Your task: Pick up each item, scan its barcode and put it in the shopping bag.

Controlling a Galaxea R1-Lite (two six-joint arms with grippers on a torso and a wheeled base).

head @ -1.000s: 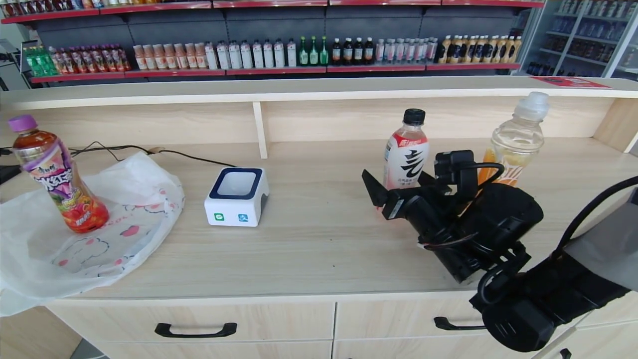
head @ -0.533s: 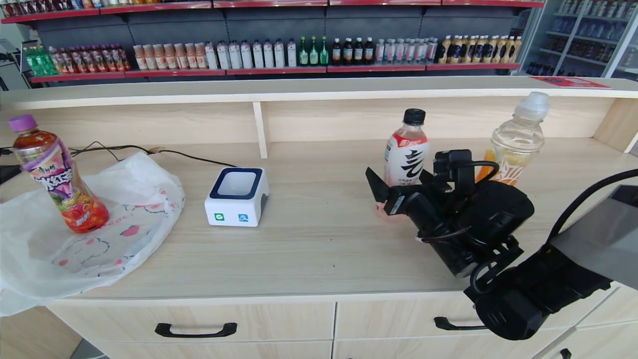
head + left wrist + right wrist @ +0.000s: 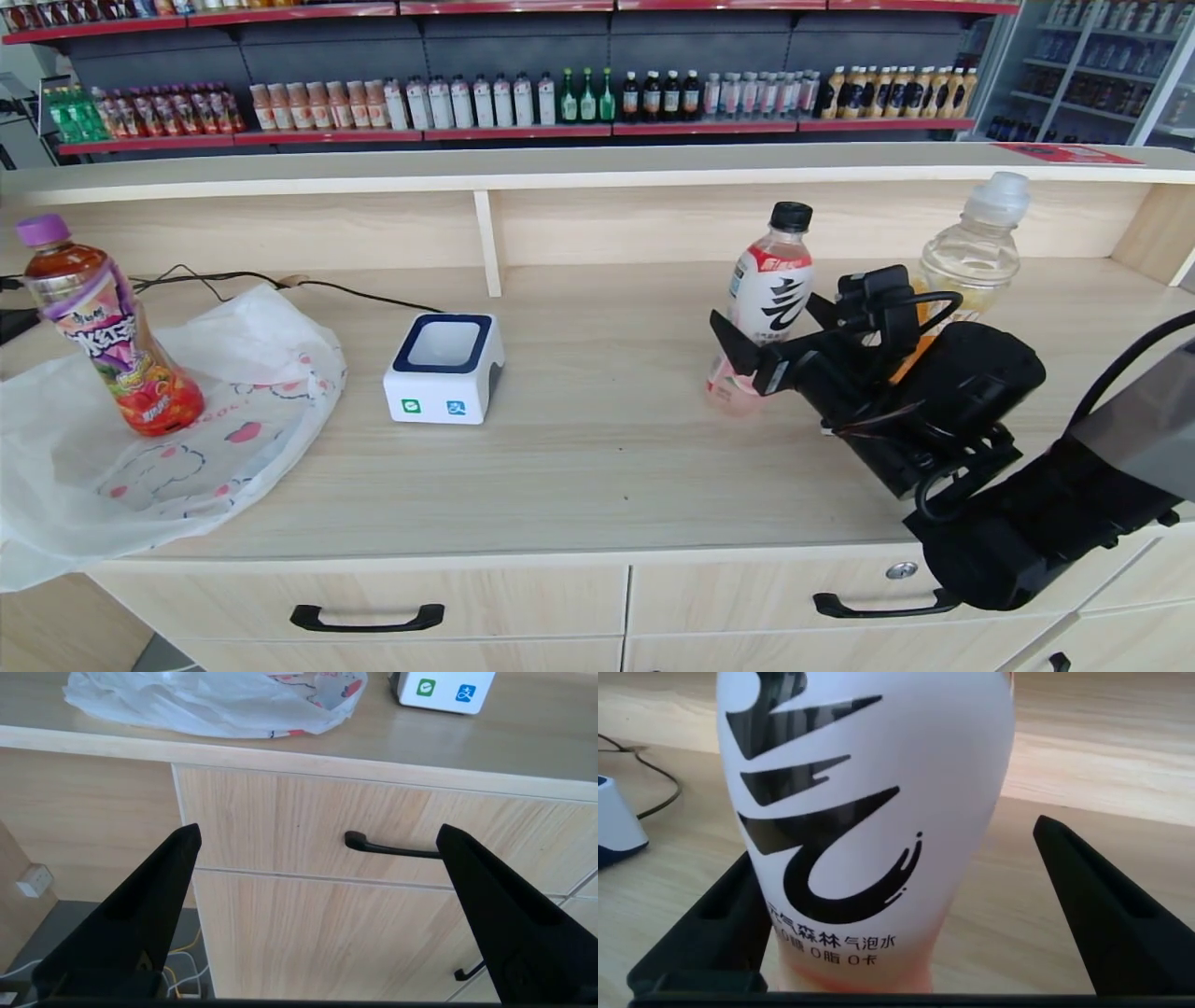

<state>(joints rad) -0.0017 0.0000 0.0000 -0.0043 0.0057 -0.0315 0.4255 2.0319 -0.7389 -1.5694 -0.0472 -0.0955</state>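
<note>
Counter (image 3: 597,467) is carrying a bag (image 3: 187,448) lying flat at its left end, tea bottle (image 3: 107,331) standing upright on the bag. A cable (image 3: 355,294) is trailing along the back, and a scanner (image 3: 443,369) is sitting near the middle. Toward the right a white bottle (image 3: 770,299) is leaning, base contact unclear, with a clear bottle (image 3: 976,247) standing upright farther right.

Bottle (image 3: 770,299): white label marked with black brush strokes, black cap, pink base. Bag (image 3: 252,327) is printed milky white with pink clouds. Scanner (image 3: 443,373) is finished white, navy frame, green and blue icons. Tea bottle (image 3: 103,331): purple cap, amber-red.
</note>
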